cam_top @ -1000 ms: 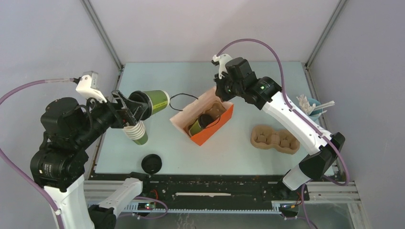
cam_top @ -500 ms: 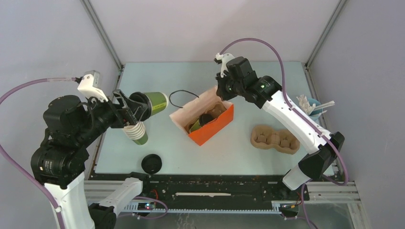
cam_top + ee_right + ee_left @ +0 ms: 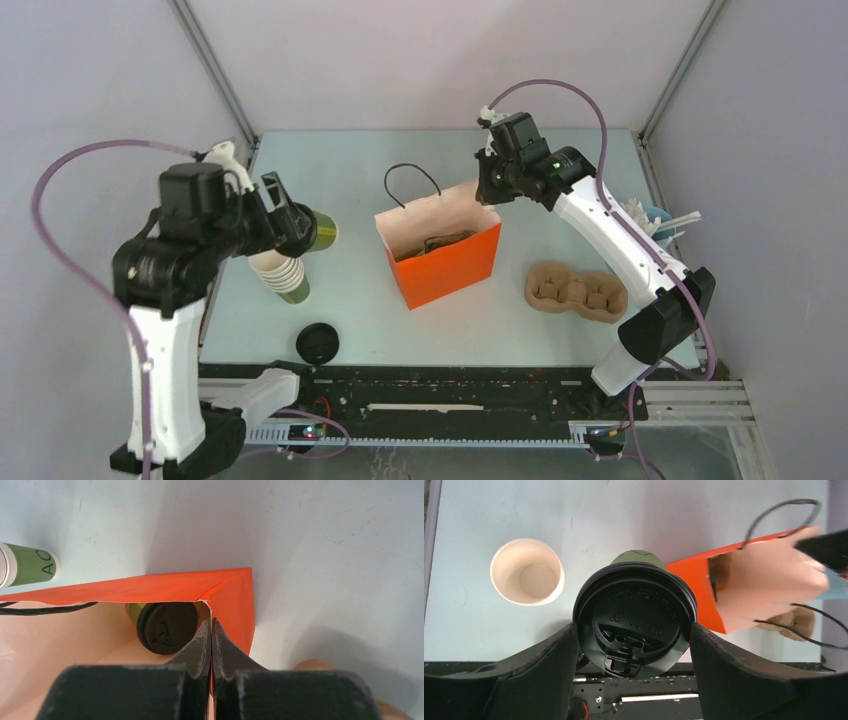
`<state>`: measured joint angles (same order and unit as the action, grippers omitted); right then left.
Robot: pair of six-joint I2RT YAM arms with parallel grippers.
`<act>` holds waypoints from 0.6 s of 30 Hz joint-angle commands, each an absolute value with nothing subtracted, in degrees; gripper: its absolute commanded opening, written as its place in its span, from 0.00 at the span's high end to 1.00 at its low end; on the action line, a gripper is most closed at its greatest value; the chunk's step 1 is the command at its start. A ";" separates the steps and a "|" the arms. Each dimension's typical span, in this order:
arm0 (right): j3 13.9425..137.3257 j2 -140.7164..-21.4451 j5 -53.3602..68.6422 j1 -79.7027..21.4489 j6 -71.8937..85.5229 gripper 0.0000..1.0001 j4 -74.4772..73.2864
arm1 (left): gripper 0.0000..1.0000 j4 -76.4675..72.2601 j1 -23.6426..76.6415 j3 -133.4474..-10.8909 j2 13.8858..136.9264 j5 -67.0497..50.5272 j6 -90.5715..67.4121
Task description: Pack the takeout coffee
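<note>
Left of the bag (image 3: 445, 270) the right gripper (image 3: 212, 622) pinches, the left gripper (image 3: 633, 630) holds a lidded cup (image 3: 322, 231), base tilted bagward.

Right wrist view: the green wall of the nested cup stack (image 3: 31, 565) carries dark printed letters, "A" then a round one, C or O.
Left wrist view: the takeout coffee (image 3: 634, 621) has embossed lettering on its lid, too fine to read.

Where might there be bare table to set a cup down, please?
The far strip of the table behind the orange paper bag is bare, as is the near strip between the loose black lid and the pulp cup carrier. The left edge, around the cup stack, is crowded.
</note>
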<state>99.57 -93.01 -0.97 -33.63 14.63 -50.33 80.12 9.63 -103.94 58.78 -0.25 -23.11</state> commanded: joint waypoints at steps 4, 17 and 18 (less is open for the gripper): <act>100.81 -90.37 2.35 -31.66 17.05 0.88 -52.77 | 0.48 69.10 9.76 -100.10 71.69 6.79 -23.19; 111.82 -87.45 6.46 -27.68 12.68 0.28 -64.92 | 0.49 53.94 6.74 -96.93 98.60 14.27 -16.14; 113.01 -87.45 7.29 -27.63 11.93 0.26 -65.87 | 0.49 53.81 6.28 -97.51 100.04 14.55 -15.75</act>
